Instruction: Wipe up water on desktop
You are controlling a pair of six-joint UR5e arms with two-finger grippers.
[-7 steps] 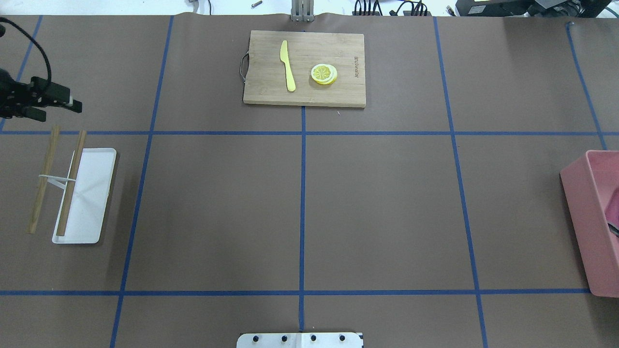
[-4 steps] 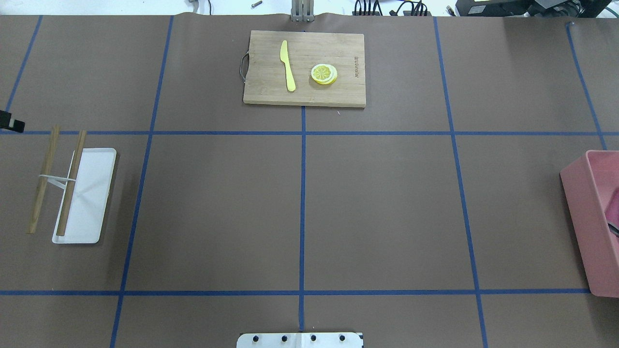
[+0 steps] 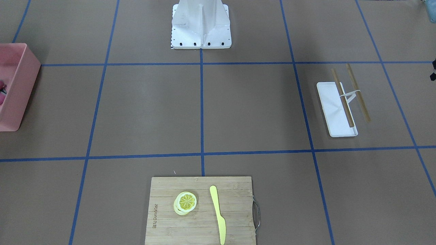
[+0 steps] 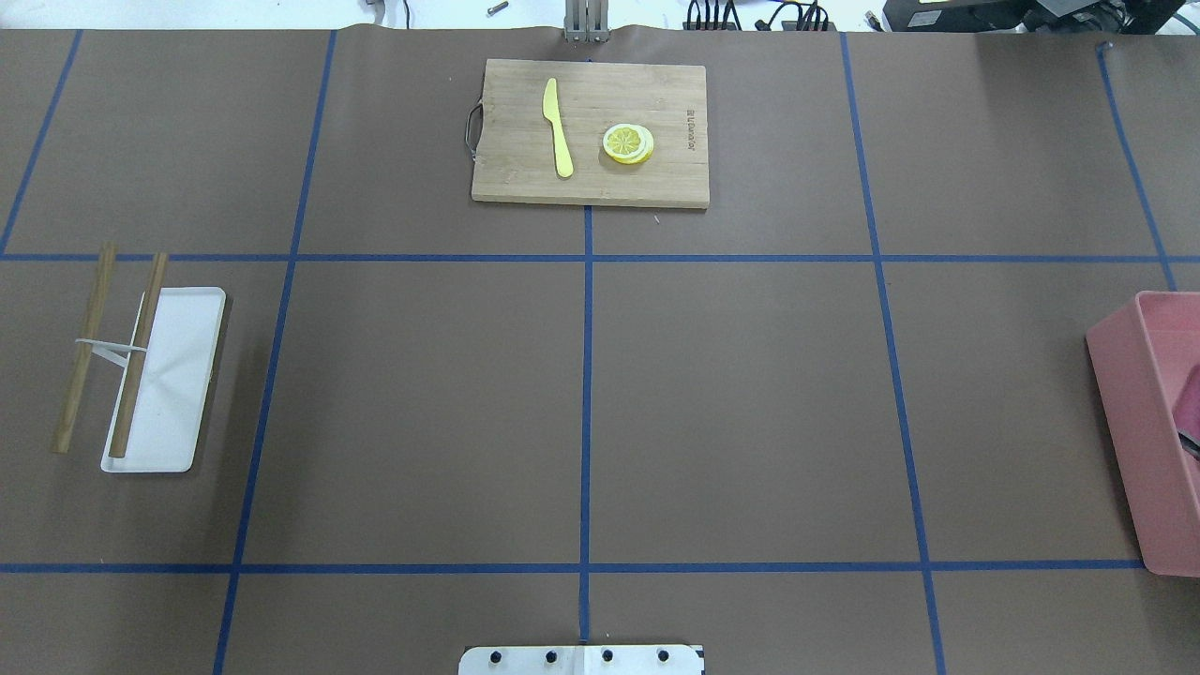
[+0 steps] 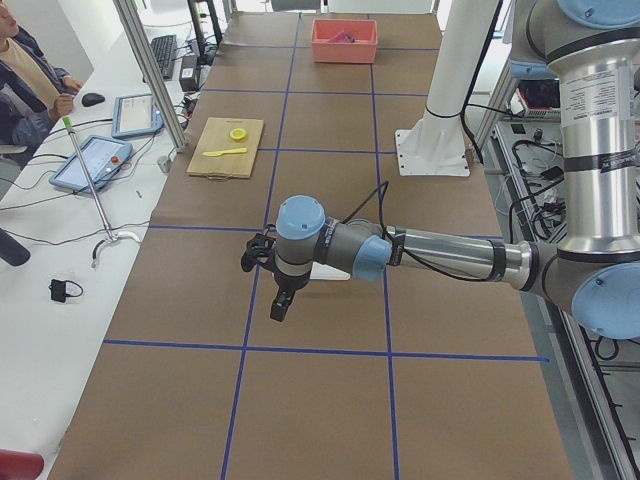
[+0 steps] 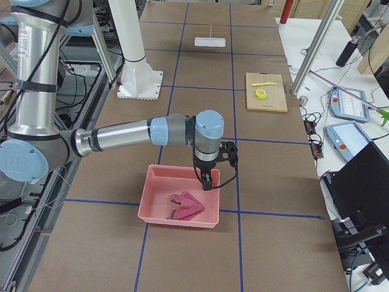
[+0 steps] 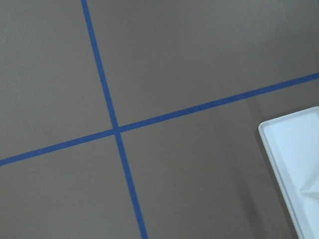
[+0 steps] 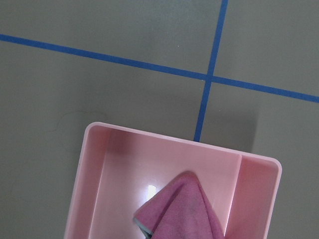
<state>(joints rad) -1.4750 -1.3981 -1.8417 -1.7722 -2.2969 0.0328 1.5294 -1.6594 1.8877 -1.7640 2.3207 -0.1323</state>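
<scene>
Across the whole workspace the brown bench is lying flat under its grid of blue tape lines. At the end on the robot's left, the left hand is hanging above the surface with its fingers pointing down, near a white tray. Only the side view is showing it, with the fingers wide apart. Two wooden sticks joined by a white band are lying at the tray's outer side, one over its edge and the other on the bench beside it.

At the opposite end the right hand is hovering over the rim of a pink bin — it too is wide open. A pink cloth is lying crumpled inside the bin.

Along the side away from the robot, a bamboo cutting board is carrying a yellow knife and a stack of lemon slices, near each other but not touching.
</scene>
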